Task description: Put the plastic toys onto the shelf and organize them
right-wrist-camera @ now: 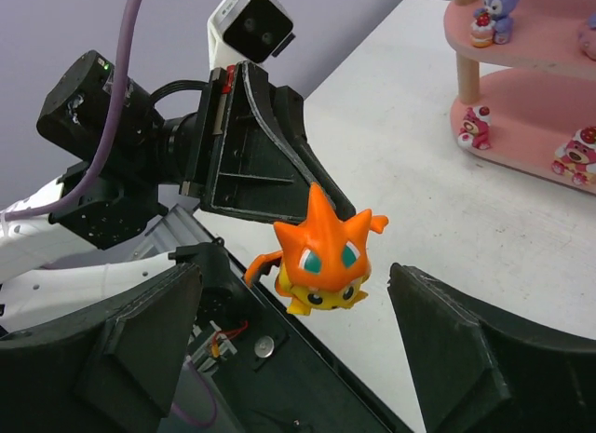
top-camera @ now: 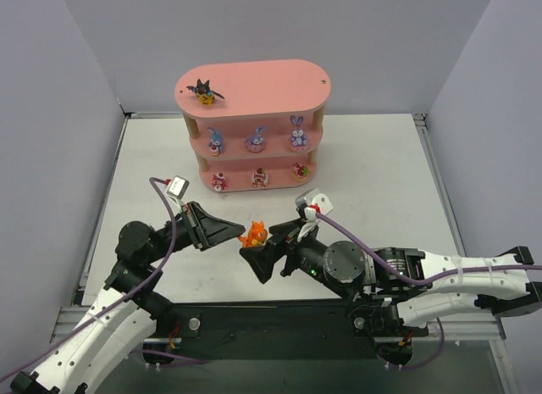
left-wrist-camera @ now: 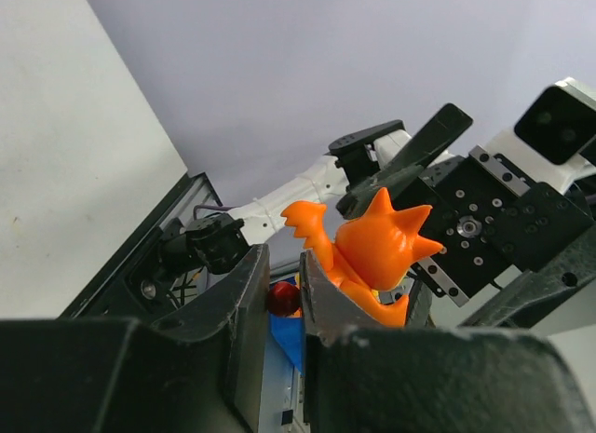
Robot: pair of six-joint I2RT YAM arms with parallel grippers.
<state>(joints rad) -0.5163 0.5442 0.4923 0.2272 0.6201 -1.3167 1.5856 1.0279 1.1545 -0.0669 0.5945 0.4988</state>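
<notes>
Handover, I judge: left pincer (left-wrist-camera: 284, 286) clamped on the orange toy (right-wrist-camera: 321, 256), right pincer (top-camera: 269, 245) wide open, empty, flanking it; next the right one closes on it and the left lets go.

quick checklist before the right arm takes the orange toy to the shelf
1. Left gripper shut on the orange toy: ok, the toy hangs from its tip.
2. How firm that pinch is: cannot tell, the left wrist view shows only the toy's back edge at the fingers.
3. Right gripper open and off the toy: ok, there is a gap on both sides in the right wrist view.
4. Exit path: not ok, the toy sits between the right fingers, so probably close them on it first.
5. Free spot on the shelf: ok, the top board is bare to the right of the black bat.
6. Lower tiers: ok, three bunnies and three red-and-white toys stand in rows.
</notes>
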